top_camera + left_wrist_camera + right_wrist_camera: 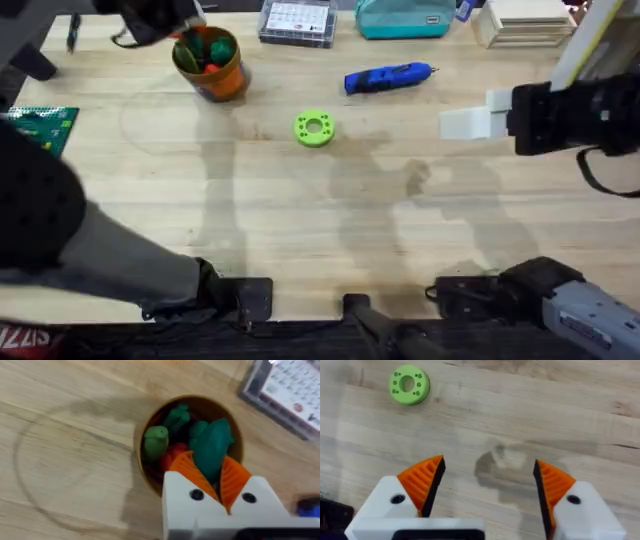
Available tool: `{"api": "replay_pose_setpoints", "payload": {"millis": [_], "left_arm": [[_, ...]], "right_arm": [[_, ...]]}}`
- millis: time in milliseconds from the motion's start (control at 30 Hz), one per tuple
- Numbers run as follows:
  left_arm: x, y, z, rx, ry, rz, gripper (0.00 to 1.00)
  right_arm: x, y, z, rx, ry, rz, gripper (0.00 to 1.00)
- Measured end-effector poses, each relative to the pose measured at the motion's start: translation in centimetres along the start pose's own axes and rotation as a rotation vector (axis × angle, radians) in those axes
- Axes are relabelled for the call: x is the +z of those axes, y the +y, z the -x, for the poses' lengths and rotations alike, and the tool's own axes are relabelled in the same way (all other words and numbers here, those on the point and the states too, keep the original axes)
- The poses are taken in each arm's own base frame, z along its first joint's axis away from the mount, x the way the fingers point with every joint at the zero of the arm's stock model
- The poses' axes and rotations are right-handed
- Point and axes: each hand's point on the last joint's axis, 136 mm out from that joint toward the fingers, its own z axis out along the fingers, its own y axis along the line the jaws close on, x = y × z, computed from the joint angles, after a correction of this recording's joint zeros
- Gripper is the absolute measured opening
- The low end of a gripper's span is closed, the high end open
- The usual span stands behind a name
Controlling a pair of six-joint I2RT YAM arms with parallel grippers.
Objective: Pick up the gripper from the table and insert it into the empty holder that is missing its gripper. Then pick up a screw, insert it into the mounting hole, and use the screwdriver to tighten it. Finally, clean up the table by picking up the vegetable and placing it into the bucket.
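Dark green smooth toy vegetable [211, 447] sits pinched in your left tool [214, 485], directly above the round orange bucket [150, 477], ready for dropping; your right tool [487, 485] hovers wide open, empty.

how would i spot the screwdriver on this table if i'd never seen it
Start at the far edge of the wooden table, by the teal pouch. Just nearer lies the screwdriver, on its side. It is the one blue pen-shaped thing, unlike the round green disc and the orange bucket.

Overhead looks down across the bench [300, 220]; left wrist hangs close over the bucket [145, 467], right wrist near bare planks; both shared with overhead.
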Motion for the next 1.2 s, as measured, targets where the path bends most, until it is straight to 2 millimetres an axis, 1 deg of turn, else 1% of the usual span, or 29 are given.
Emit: {"api": "replay_pose_setpoints", "payload": {"millis": [33, 67, 133, 200, 367, 467, 567, 700, 833, 867, 900, 933, 967, 1033, 1100, 1200], "left_arm": [[0.9, 0.2, -0.3, -0.001, 0.016, 0.007, 0.031], [3.7, 1.0, -1.4, 0.003, 0.065, 0.035, 0.21], [3.8, 1.0, -1.1, 0.006, 0.053, 0.035, 0.346], [3.6, 0.9, -0.9, 0.006, 0.045, 0.033, 0.439], [3.1, 1.1, -1.6, 0.006, 0.084, 0.045, 0.524], [2.1, 1.1, -1.9, 0.005, 0.124, 0.057, 0.546], [0.4, 1.0, -1.9, 0.002, 0.165, 0.07, 0.554], [-2.7, 0.9, -2.4, 0.001, 0.227, 0.089, 0.607], [-6.9, 0.6, -2.5, 0.024, 0.228, 0.087, 0.673], [-8.2, 0.5, -2.5, 0.033, 0.219, 0.084, 0.71], [-9.4, 0.5, -2.7, 0.041, 0.212, 0.081, 0.723], [-10.7, 0.5, -2.9, 0.048, 0.207, 0.081, 0.806], [-11.9, 0.5, -3.3, 0.056, 0.204, 0.082, 0.844], [-14.3, 0.8, -3.9, 0.062, 0.192, 0.089, 0.858], [-16.2, 0.9, -4.4, 0.07, 0.17, 0.097, 0.858], [-18.6, 1.1, -4.8, 0.085, 0.123, 0.107, 0.858]], "right_arm": [[0.0, 0.0, 0.0, 0.0, 0.0, 0.0, 0.993], [0.0, 0.0, 0.0, 0.0, 0.0, 0.0, 0.994], [0.0, 0.0, 0.0, 0.0, 0.0, 0.0, 0.993], [0.0, 0.0, 0.0, 0.0, 0.0, 0.0, 0.994], [0.0, 0.0, 0.0, 0.0, 0.0, 0.0, 0.993], [0.0, 0.0, 0.0, 0.0, 0.0, 0.0, 0.994], [0.0, 0.0, 0.0, 0.0, 0.0, 0.0, 0.994], [0.0, 0.0, 0.0, 0.0, 0.0, 0.0, 0.993], [0.0, 0.0, 0.0, 0.0, 0.0, 0.0, 0.993], [0.0, 0.0, 0.0, 0.0, 0.0, 0.0, 0.993], [0.0, 0.0, 0.0, 0.0, 0.0, 0.0, 0.993], [0.0, 0.0, 0.0, 0.0, 0.0, 0.0, 0.991], [0.0, 0.0, 0.0, 0.0, 0.0, 0.0, 0.992], [0.0, 0.0, 0.0, 0.0, -0.001, 0.0, 0.993], [0.0, 0.0, 0.1, 0.0, -0.003, 0.001, 0.994], [0.0, 0.0, 0.2, 0.0, -0.007, 0.001, 0.994]]}}
